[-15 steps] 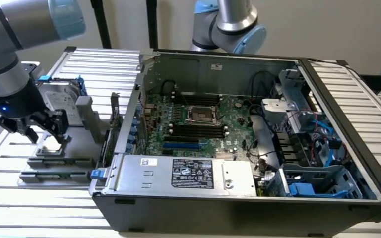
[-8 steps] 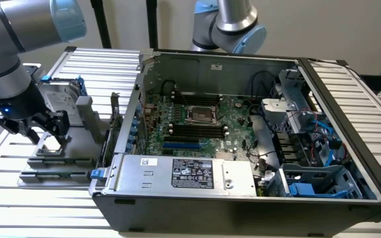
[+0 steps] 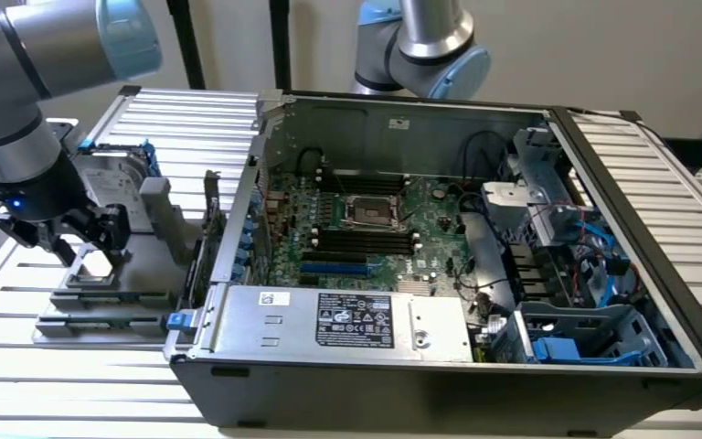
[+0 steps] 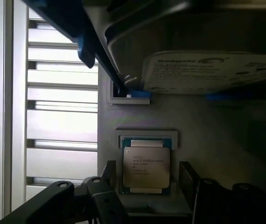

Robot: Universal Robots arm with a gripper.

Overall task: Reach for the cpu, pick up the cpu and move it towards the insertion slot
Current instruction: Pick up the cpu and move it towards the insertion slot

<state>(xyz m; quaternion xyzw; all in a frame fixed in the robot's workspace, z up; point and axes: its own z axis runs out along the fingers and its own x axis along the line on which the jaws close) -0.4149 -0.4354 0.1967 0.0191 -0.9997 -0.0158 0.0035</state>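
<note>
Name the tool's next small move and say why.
Probably lower it a little. The open tool hangs over the cpu with a finger on either side. The cpu lies flat in its holder and is not gripped yet.

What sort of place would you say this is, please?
Most likely a robotics lab or test bench for computer assembly: a robot arm hangs over a slatted metal table, an opened desktop computer case exposes its motherboard, and a cpu sits in a grey fixture.

You see an open computer case (image 3: 364, 389) on a slatted metal table (image 3: 70, 384), power supply (image 3: 345, 322) at its front; a Seagate hard drive (image 4: 207, 72) sits outside it.
</note>
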